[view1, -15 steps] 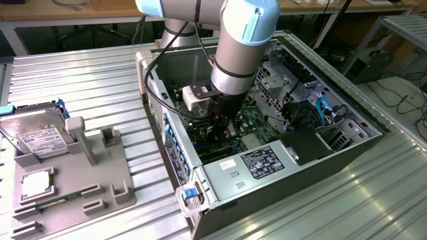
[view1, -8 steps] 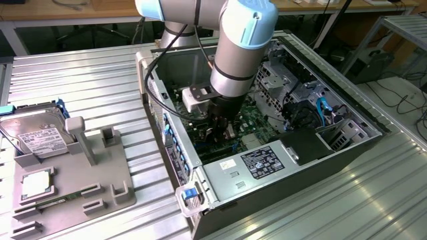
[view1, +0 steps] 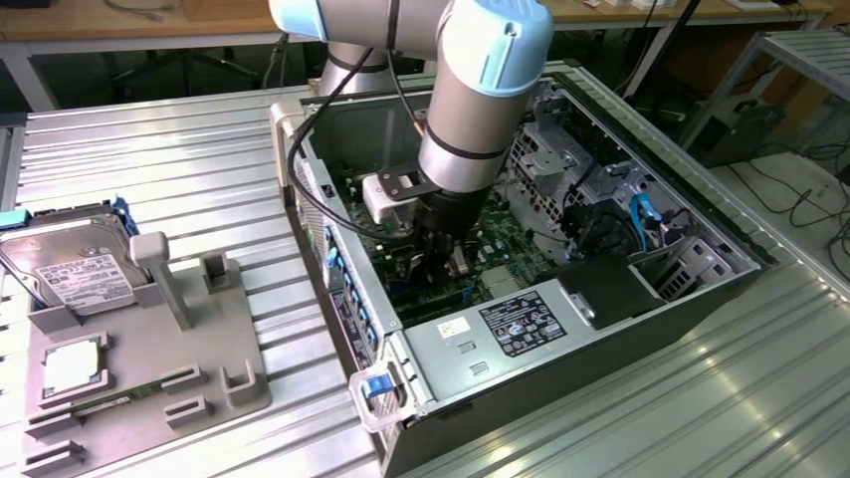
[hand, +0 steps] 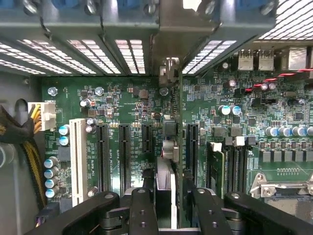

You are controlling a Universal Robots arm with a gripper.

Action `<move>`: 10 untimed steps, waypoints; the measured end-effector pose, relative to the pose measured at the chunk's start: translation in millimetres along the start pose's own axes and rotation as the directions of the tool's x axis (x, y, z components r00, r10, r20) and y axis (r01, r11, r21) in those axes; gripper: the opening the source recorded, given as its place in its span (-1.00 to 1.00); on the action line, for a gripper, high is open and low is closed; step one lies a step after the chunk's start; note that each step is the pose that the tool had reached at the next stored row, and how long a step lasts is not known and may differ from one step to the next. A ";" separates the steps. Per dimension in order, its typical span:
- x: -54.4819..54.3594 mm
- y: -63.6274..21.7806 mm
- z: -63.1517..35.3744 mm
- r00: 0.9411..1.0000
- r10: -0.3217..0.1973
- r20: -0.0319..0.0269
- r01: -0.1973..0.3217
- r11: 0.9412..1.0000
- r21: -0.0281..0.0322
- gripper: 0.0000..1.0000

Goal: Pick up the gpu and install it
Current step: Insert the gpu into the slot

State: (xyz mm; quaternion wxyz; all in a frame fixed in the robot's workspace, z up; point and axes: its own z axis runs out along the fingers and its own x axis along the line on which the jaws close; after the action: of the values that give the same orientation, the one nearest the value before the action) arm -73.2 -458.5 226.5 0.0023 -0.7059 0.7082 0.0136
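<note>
Looking through the wrist camera, I see the black two-finger gripper [hand: 166, 196] with fingers slightly apart, straddling the thin green gpu card [hand: 168, 132], which stands edge-on among the black motherboard slots [hand: 113, 156]. From the exterior view, the open grey computer case [view1: 691, 214] surrounds the gripper [view1: 443, 261].

The pincer [view1: 443, 254] is down inside the open computer box [view1: 691, 299], which sits on the table [view1: 173, 149]. The card [hand: 168, 147] stands on its edge on the big board [hand: 122, 98], right under the pincer. Long slots [hand: 102, 156] lie on both sides of the card. Well away, to the exterior view's left of the pincer, a holder [view1: 199, 339] sits on the table with a hard drive [view1: 74, 274] in it.
</note>
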 end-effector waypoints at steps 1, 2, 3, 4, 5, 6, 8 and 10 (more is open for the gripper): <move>-0.1 0.1 -4.0 1.000 0.000 0.000 0.000 1.000 0.000 -0.30; -0.2 0.1 -7.9 1.000 0.000 0.000 0.000 1.000 0.000 -0.30; -0.3 0.2 -12.7 1.000 0.000 0.000 0.000 1.000 0.000 -0.30; -0.4 0.3 -17.0 1.000 0.000 0.000 0.000 1.000 0.000 -0.30; -0.5 0.3 -21.8 1.000 0.000 0.000 0.000 1.000 0.000 -0.30; -0.6 0.4 -26.3 1.000 0.000 0.000 0.000 1.000 0.000 -0.30; -0.8 0.6 -35.4 1.000 0.000 0.000 0.000 1.000 0.000 -0.30; -1.0 0.7 -44.4 1.000 0.000 0.000 0.000 1.000 0.000 -0.30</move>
State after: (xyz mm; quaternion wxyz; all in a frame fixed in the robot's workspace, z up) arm -73.2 -458.5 270.9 0.0024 -0.7059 0.7081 0.0136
